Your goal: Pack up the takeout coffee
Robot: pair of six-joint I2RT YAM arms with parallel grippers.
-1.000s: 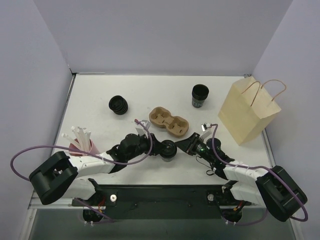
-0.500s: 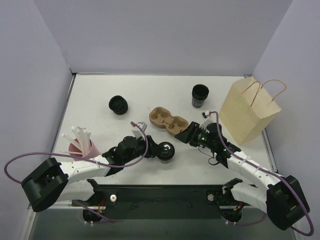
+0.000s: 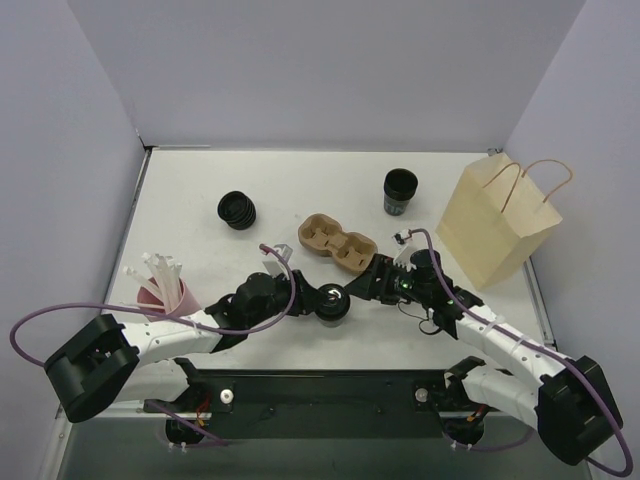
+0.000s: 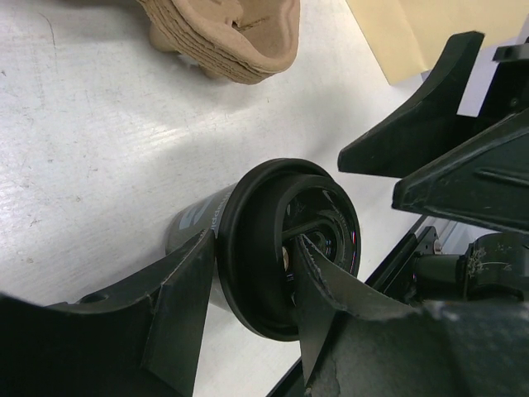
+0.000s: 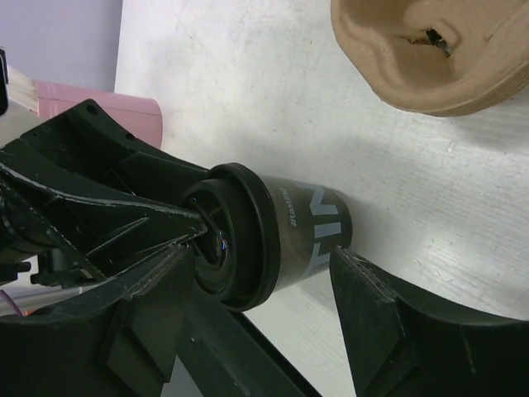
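Observation:
The takeout coffee [image 3: 335, 300], a small black cup with a round black lid, stands on the table in front of the brown pulp carrier [image 3: 338, 244]. My left gripper [image 3: 322, 298] is shut on it. In the left wrist view one finger [image 4: 178, 298] lies against the cup's [image 4: 273, 248] outer wall and the other crosses the recessed lid top. My right gripper [image 3: 372, 283] stands open just right of the cup. In the right wrist view its fingers [image 5: 376, 318] stand wide on either side of the cup [image 5: 310, 227], near its base.
A tan paper bag [image 3: 497, 222] stands at the right. Behind the carrier are a stack of lidless black cups [image 3: 399, 190] and a stack of black lids [image 3: 238, 210]. A pink cup of white sticks [image 3: 160, 285] sits at the left near my left arm.
My right gripper's jaws have spread wide and it has moved slightly toward the cup. The left gripper keeps its hold, and the cup has barely moved.

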